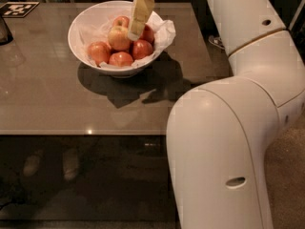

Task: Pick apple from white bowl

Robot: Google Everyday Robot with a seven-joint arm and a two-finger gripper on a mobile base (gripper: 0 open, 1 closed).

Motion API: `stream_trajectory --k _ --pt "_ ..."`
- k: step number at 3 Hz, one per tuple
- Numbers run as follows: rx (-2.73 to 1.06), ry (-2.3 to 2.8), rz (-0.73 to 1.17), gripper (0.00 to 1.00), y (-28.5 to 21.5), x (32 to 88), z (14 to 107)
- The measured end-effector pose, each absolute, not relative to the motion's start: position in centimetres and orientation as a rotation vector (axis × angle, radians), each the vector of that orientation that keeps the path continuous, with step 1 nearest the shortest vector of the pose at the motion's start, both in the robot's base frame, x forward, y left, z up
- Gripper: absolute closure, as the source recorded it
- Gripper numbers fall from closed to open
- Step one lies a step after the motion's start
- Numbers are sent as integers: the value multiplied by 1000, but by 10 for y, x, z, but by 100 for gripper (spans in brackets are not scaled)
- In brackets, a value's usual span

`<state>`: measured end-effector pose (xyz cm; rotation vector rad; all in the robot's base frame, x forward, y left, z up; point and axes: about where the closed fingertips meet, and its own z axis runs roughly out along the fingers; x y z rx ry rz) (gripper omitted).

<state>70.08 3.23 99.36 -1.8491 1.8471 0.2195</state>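
Observation:
The white bowl (81, 25) stands on the grey table, lined with crinkled white paper and holding several apples. The palest apple (117, 38), yellow-golden with a light blush, lies in the middle on top of the redder ones. My gripper (135, 32) reaches down from the top edge over the bowl, its pale yellow fingers (139, 14) open above the apples. A red apple (149, 34) is partly hidden behind the fingers.
My white arm (228, 128) fills the right side of the view. The grey table (57, 99) has its front edge across the middle of the view. A tag marker (18, 8) lies at the back left, next to a dark object (4, 30).

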Motion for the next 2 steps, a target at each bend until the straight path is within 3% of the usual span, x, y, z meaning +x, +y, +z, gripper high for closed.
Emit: stream_trajectory --k 2 --pt "-1825 1794 247 0 52 719 985"
